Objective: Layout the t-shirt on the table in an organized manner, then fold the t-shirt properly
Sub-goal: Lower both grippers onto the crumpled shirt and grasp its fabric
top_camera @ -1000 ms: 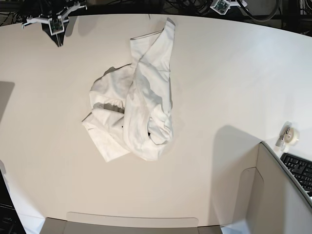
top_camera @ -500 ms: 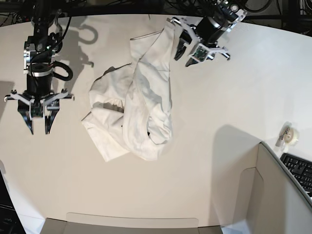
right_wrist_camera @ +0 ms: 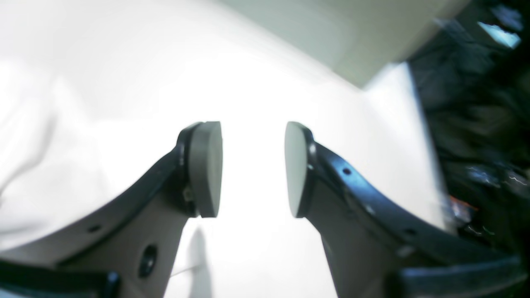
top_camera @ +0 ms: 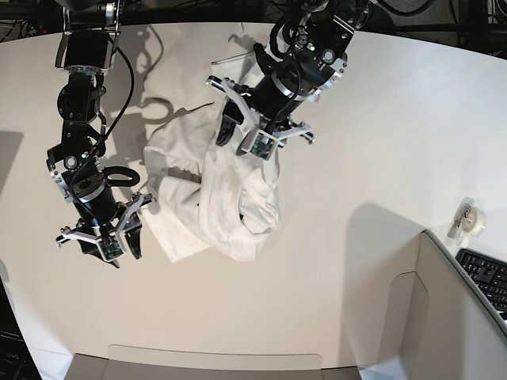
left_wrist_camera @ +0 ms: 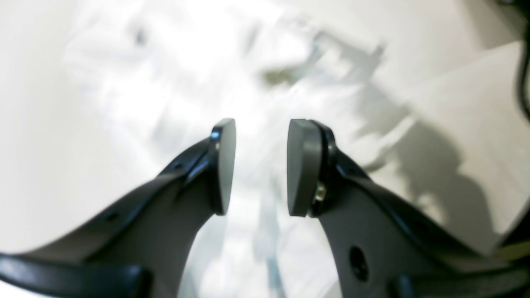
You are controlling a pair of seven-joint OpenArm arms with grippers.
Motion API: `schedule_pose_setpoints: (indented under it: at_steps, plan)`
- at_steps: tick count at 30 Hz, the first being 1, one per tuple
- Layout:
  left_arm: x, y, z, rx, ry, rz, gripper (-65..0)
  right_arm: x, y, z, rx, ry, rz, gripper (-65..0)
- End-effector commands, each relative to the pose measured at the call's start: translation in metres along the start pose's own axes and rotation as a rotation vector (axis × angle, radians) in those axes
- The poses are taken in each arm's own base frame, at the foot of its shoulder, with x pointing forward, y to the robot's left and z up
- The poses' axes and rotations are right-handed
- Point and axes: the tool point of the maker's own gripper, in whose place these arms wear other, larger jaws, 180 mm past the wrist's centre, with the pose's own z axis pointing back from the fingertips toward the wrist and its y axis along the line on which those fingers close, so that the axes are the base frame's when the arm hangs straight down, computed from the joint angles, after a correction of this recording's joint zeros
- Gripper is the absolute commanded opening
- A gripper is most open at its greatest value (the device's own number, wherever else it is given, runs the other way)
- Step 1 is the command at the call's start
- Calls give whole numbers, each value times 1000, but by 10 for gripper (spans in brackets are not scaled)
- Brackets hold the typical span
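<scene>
Bench: broad white matte top filling nearly the whole base view, curved far edge along the top of the frame. T-shirt: white, crumpled in a heap slightly left of frame centre, a long folded band running from upper middle down to a rounded loop at the lower end; no print can be made out. Left arm: enters from the top centre-right of the base view and reaches down and left, its wrist tilted over the upper part of the heap. Left tool: released, jaws apart with a clear gap and nothing between the pads; in the left wrist view blurred white cloth fills the gap and the ground below, so the tool hangs over the shirt; whether the tips touch the fabric I cannot tell. Right arm: comes down the left side of the base view from the top left corner, links stacked nearly straight down the frame, wrist turned slightly toward the shirt. Right tool: released, jaws apart and empty, standing over bare bench just beside the lower left corner of the heap; in the right wrist view only bright bench shows between the pads, with cloth at the left edge of that frame. Grey partition panel: lower right corner. Keyboard: dark, behind the panel. Tape roll: small, near the right edge.
</scene>
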Motion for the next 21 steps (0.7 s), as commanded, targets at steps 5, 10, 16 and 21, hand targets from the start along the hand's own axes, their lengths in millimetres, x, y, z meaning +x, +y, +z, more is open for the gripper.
schedule_pose_setpoints:
  at_steps: [5,10,16,21]
  plan:
    - [18,11,-7,84,-28,130,-439,-7,-15,-13,71,23,58,-406]
    - [24,2,-11,81,-17,204,-439,5,-18,-15,70,-29,60,-406]
    - [26,-10,-16,61,-14,246,-439,13,-22,-16,61,-46,63,-406]
    - [10,-18,-23,57,27,282,-439,16,-22,-16,61,-64,63,-406]
